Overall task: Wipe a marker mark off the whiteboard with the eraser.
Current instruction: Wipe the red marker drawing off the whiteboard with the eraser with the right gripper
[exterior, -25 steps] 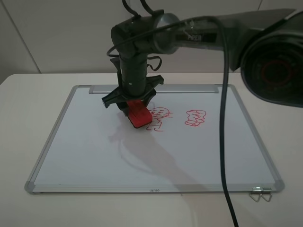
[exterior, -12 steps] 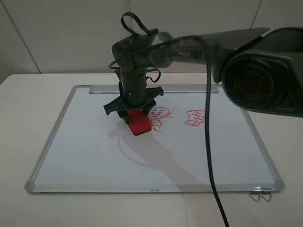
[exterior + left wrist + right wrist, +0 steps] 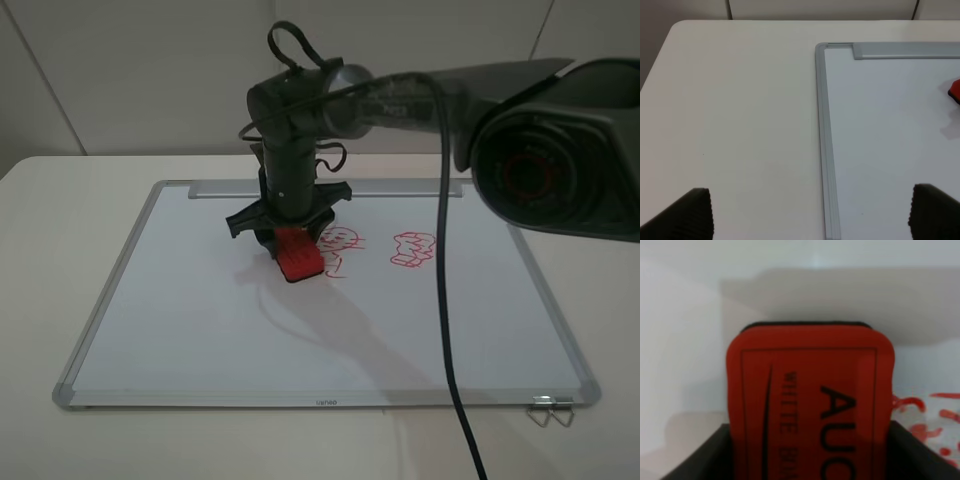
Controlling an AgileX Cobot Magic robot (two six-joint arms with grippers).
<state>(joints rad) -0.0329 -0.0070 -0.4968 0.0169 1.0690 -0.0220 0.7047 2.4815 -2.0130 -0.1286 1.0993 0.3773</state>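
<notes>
Near left, above the matte table (image 3: 740, 100) and the silver-framed edge of the glossy whiteboard (image 3: 880, 130), left gripper (image 3: 815, 212) spread wide, empty. Mid-board, right gripper (image 3: 288, 232) clenched on the red, round-cornered eraser (image 3: 298, 258), just left of the marker mark (image 3: 340, 250). Keep the black felt (image 3: 805, 323) flat, press evenly, sweep right across the figure, sparing the doodle (image 3: 412, 250) right of it.

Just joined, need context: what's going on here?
The right end effector grips the red eraser at the whiteboard surface, right beside the marker mark, a small red figure. The figure is mostly visible, so wiping looks barely underway. The cloud-like doodle looks untouched. The left end effector hangs open over the board's left frame.
</notes>
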